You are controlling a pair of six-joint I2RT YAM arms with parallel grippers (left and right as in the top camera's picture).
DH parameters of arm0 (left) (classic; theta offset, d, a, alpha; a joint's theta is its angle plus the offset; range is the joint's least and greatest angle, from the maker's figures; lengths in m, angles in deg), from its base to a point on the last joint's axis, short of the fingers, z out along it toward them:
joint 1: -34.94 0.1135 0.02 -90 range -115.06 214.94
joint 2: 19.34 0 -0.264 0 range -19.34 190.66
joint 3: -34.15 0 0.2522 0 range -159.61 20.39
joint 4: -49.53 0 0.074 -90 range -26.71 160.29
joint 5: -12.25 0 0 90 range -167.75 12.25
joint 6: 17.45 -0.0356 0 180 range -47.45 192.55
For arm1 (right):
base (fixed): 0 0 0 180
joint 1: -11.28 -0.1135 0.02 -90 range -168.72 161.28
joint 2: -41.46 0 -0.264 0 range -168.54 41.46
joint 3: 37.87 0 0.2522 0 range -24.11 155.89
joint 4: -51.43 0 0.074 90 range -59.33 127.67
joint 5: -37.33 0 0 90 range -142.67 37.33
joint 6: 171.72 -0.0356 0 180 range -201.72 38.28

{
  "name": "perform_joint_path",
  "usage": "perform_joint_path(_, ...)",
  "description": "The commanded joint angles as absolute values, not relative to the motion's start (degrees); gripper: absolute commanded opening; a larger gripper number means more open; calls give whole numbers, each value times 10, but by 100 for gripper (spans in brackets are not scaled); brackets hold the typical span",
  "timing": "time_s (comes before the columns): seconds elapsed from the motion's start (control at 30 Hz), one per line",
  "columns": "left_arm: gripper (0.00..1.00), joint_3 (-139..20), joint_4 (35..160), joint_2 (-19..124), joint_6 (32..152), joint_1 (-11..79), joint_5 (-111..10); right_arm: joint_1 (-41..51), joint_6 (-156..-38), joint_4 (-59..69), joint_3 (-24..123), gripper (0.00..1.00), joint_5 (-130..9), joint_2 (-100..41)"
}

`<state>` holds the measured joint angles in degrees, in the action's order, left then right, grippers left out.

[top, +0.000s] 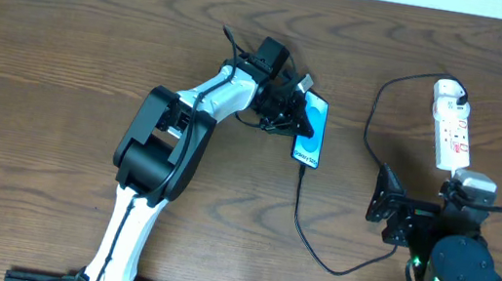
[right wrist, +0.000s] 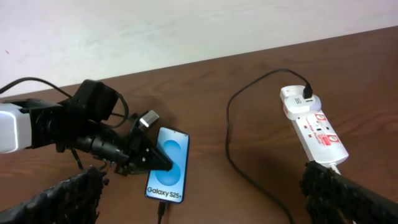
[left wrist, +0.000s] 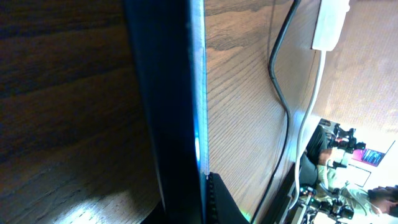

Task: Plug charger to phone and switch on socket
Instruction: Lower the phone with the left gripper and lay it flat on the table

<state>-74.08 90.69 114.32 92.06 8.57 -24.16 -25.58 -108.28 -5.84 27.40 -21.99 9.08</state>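
The phone [top: 313,141] is held just above the wooden table with its blue screen [right wrist: 179,148] up. My left gripper [top: 300,118] is shut on the phone's left side, one finger over the screen; the left wrist view shows the phone's dark edge [left wrist: 171,93] clamped between the pads. The charger's black cable [top: 298,211] runs from a connector [right wrist: 161,210] sitting against the phone's bottom edge, loops right, and ends at a plug [right wrist: 305,99] in the white socket [top: 453,134]. My right gripper [top: 429,192] hangs open just short of the socket's near end [right wrist: 323,146], holding nothing.
The black cable [left wrist: 283,93] runs across the wood between the phone and the right arm's base [top: 459,273]. The left arm [top: 166,148] stretches diagonally over the table's middle.
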Motion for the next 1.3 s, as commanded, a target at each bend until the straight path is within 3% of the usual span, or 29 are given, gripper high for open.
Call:
perform_joint_path(0.0, 8, -738, 907, 1134, 919, 89, -279, -251, -1089, -52, 277, 99, -215, 87)
perform_joint_path(0.37, 17, -736, 909, 1134, 930, 89, -279, -251, -1089, -47, 277, 99, -215, 86)
perform_joint_path(0.6, 33, -736, 911, 1134, 930, 89, -279, -251, -1089, -44, 277, 99, -215, 86)
perform_joint_path(1.27, 46, -736, 946, 1134, 930, 89, -395, -251, -1089, -44, 277, 99, -215, 85)
